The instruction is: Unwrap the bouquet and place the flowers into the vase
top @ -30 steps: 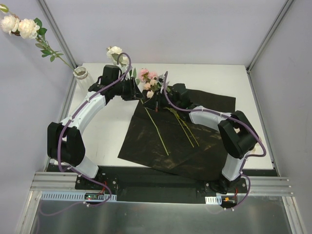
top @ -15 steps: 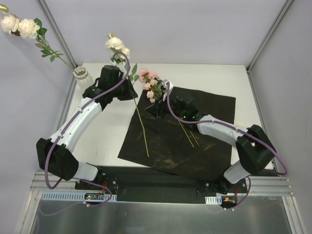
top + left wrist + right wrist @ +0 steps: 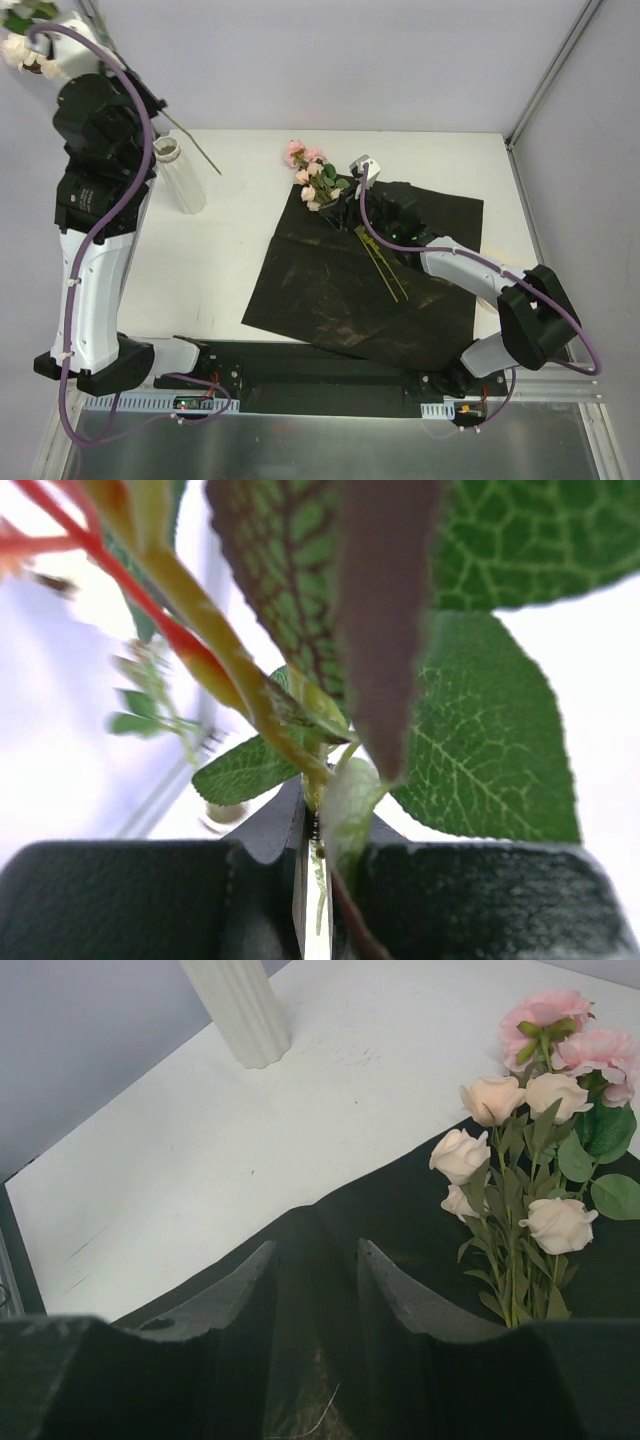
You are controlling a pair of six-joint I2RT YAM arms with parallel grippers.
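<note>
My left gripper point(image 3: 150, 100) is raised high at the back left, shut on a thin green flower stem point(image 3: 316, 825) among big leaves point(image 3: 480, 750). The stem's free end point(image 3: 200, 155) slants down to the right, past the white ribbed vase point(image 3: 181, 176). Cream roses point(image 3: 22, 52) show beside the arm at the top left corner. The black paper point(image 3: 360, 285) lies spread flat. On its far corner rest the remaining pink and cream flowers point(image 3: 314, 178), also seen at my right wrist point(image 3: 530, 1150). My right gripper point(image 3: 318, 1260) hovers open over the paper just right of them, holding nothing.
Long bare stems point(image 3: 383, 265) run across the black sheet toward the near right. The vase point(image 3: 240, 1010) stands near the left wall on the white table point(image 3: 220, 260). Enclosure walls and metal posts close in the left, back and right sides.
My left arm has swung up and left, carrying one stem off the paper to above the vase. My right gripper has opened and let go, settling beside the remaining flowers.
</note>
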